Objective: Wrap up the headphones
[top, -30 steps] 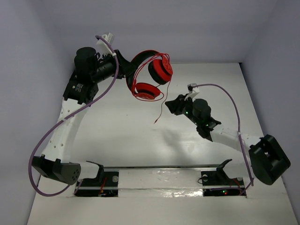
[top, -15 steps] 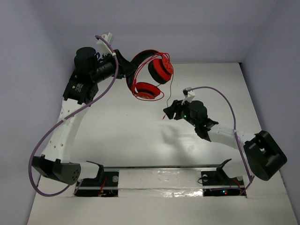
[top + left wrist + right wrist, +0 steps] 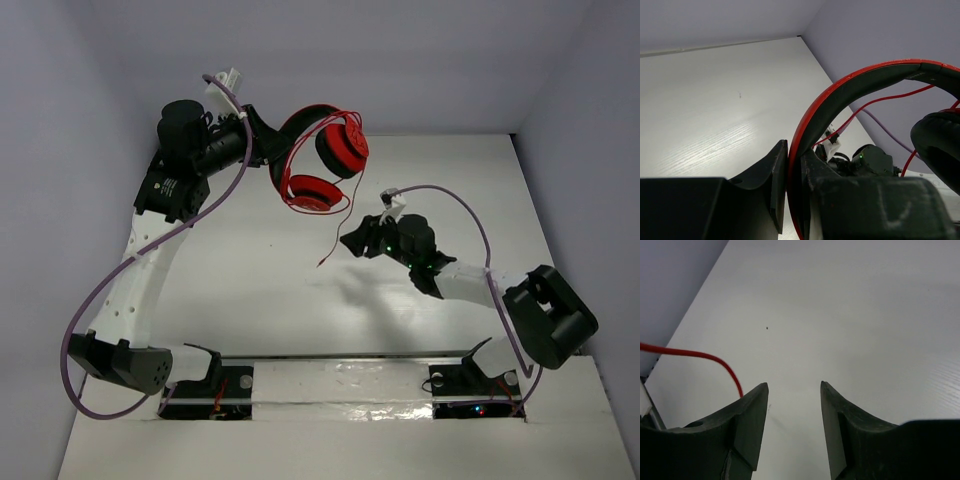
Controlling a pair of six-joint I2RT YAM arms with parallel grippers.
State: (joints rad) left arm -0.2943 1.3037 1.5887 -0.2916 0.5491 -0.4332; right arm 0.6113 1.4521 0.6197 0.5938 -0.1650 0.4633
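The red headphones [image 3: 322, 160] hang in the air at the back of the table, one round earcup [image 3: 343, 150] above the other [image 3: 310, 192]. My left gripper [image 3: 262, 150] is shut on the red headband; in the left wrist view the band [image 3: 840, 95] runs down between the jaws of the gripper [image 3: 794, 190]. The thin red cord [image 3: 330, 250] dangles from the headphones toward the table. My right gripper [image 3: 349, 240] is open and empty just right of the cord. In the right wrist view the cord [image 3: 700, 356] passes outside the left finger [image 3: 747, 415] of the open gripper [image 3: 793, 390].
Thick purple robot cables [image 3: 100, 290] loop along both arms. White walls enclose the table on the left, back and right. The right arm [image 3: 875, 160] shows under the headband in the left wrist view. The arm bases [image 3: 215, 385] sit at the near edge.
My right gripper has moved left and slightly nearer, up beside the hanging cord. The cord's free end has swung left. The left arm and the headphones have stayed still.
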